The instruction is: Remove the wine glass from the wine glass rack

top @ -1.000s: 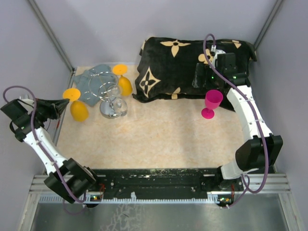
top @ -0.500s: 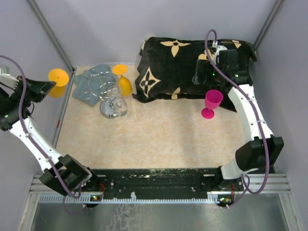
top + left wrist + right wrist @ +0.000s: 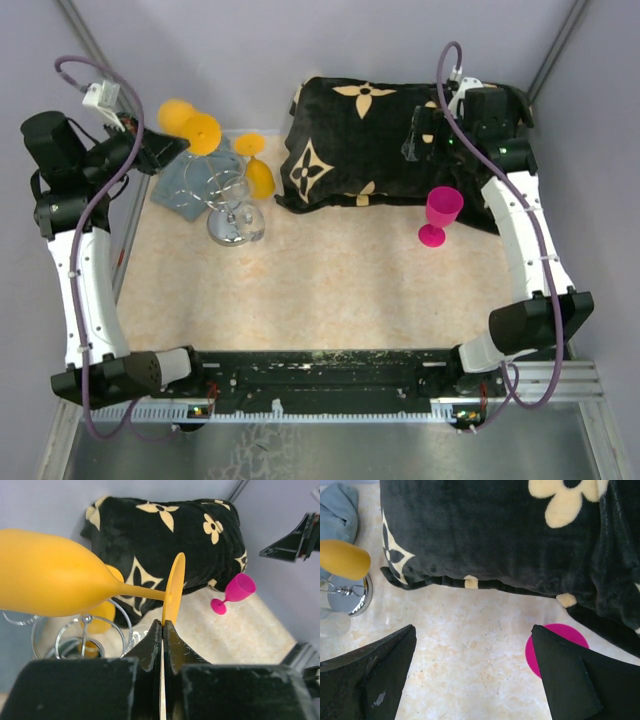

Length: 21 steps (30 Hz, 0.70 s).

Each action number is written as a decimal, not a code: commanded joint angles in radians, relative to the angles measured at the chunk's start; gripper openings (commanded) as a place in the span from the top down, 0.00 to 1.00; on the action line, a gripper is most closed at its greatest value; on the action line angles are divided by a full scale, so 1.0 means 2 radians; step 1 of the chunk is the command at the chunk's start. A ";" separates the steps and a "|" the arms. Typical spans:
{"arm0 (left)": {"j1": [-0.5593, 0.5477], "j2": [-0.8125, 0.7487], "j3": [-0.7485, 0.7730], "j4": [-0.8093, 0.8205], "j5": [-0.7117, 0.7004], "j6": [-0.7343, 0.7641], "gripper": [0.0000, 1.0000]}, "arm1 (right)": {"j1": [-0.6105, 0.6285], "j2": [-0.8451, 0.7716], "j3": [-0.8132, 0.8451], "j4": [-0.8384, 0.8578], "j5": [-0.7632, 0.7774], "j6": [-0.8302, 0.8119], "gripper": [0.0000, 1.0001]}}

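Top external view: on the bench (image 3: 330,290), a black flowered cushion (image 3: 370,140) fills the upper middle. The wine glass rack (image 3: 228,205) stands at upper left. Up-left of it, the left claw (image 3: 162,627) pinches an orange wine glass (image 3: 190,125) by its foot, apart from the rack. The right claw (image 3: 472,670) gapes wide, empty.

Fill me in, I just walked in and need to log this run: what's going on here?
The left gripper is shut on the foot of an orange wine glass, holding it sideways, raised beside the chrome wine glass rack. A second orange glass is among the rack's rings. The right gripper hangs open above a pink glass standing by the black pillow.
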<state>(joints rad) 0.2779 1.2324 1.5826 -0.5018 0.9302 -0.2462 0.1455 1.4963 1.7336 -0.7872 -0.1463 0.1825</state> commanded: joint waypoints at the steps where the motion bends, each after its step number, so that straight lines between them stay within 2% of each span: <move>1: -0.053 0.003 0.037 -0.004 -0.058 0.102 1.00 | -0.002 -0.002 0.048 -0.014 0.004 0.009 0.02; 7: -0.156 -0.009 0.033 -0.020 -0.129 0.216 1.00 | -0.008 0.008 0.102 -0.035 -0.014 0.018 0.02; 14: -0.294 -0.010 0.005 -0.030 -0.218 0.388 1.00 | -0.010 0.055 0.207 -0.082 -0.035 0.015 0.02; 21: -0.411 -0.010 -0.067 0.020 -0.282 0.525 1.00 | -0.014 0.065 0.255 -0.102 -0.045 0.016 0.02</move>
<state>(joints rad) -0.4484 1.2274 1.5120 -0.5381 0.4667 0.5823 0.1276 1.6226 2.1742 -0.9649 -0.2123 0.2070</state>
